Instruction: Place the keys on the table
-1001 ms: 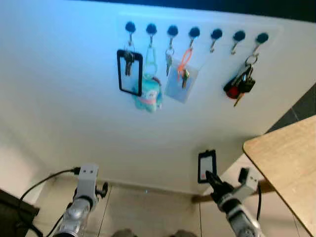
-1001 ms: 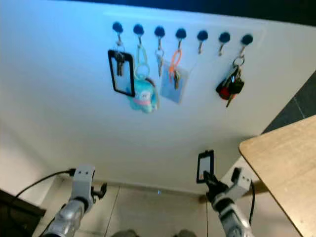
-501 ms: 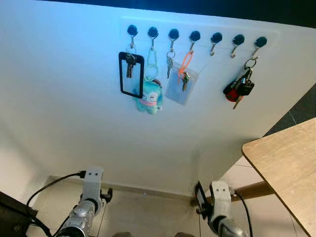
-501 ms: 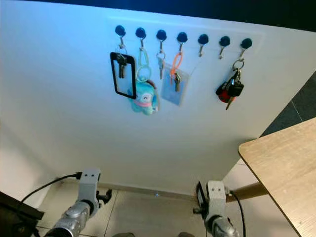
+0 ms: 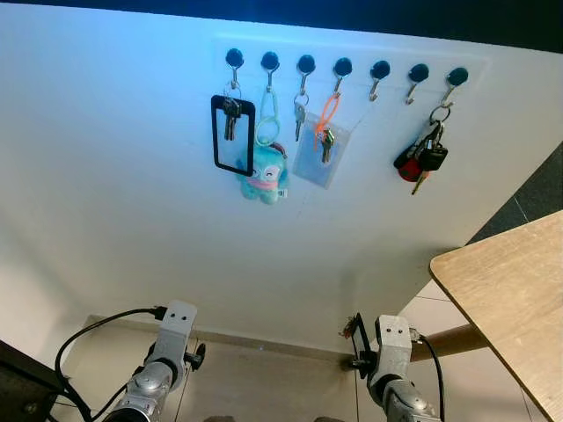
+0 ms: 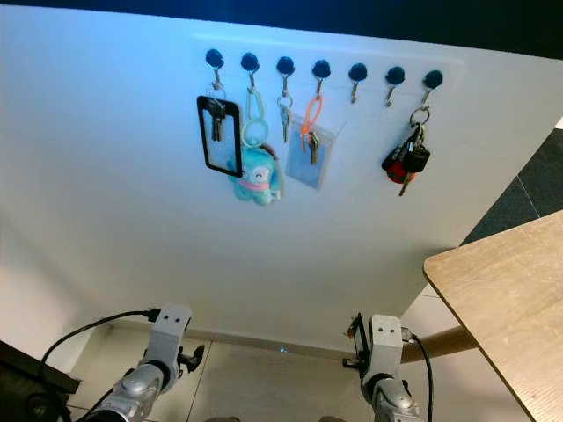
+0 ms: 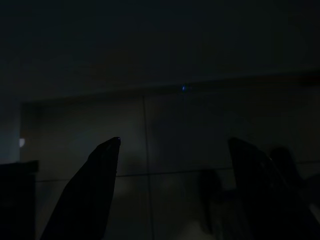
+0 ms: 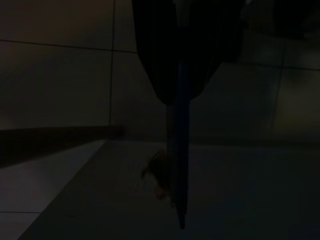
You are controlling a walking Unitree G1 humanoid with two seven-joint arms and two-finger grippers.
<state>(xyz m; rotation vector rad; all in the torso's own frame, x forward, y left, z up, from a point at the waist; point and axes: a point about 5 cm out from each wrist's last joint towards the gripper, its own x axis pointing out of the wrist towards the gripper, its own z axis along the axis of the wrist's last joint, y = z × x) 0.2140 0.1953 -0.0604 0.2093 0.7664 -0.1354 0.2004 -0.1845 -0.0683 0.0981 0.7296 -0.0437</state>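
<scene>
My right gripper (image 5: 359, 345) hangs low in front of the white wall, left of the wooden table (image 5: 515, 290). It is shut on a black card holder (image 8: 179, 170) seen edge-on, and a small bunch of keys (image 8: 157, 176) dangles from the holder. In the eye views those keys (image 5: 350, 331) show as a small dark cluster beside the fingers. My left gripper (image 7: 175, 145) hangs idle over the floor tiles with its two fingers apart and nothing between them.
A row of hooks (image 5: 343, 66) on the wall carries a black-framed holder with keys (image 5: 232, 132), a teal plush (image 5: 266, 173), a clear holder on an orange loop (image 5: 320, 151) and red-and-black car keys (image 5: 420, 162). A table leg (image 5: 449, 338) slants behind my right arm.
My right arm has dropped and turned, so the card holder that faced the camera is now edge-on. The camera has shifted a little. The left arm has moved slightly right.
</scene>
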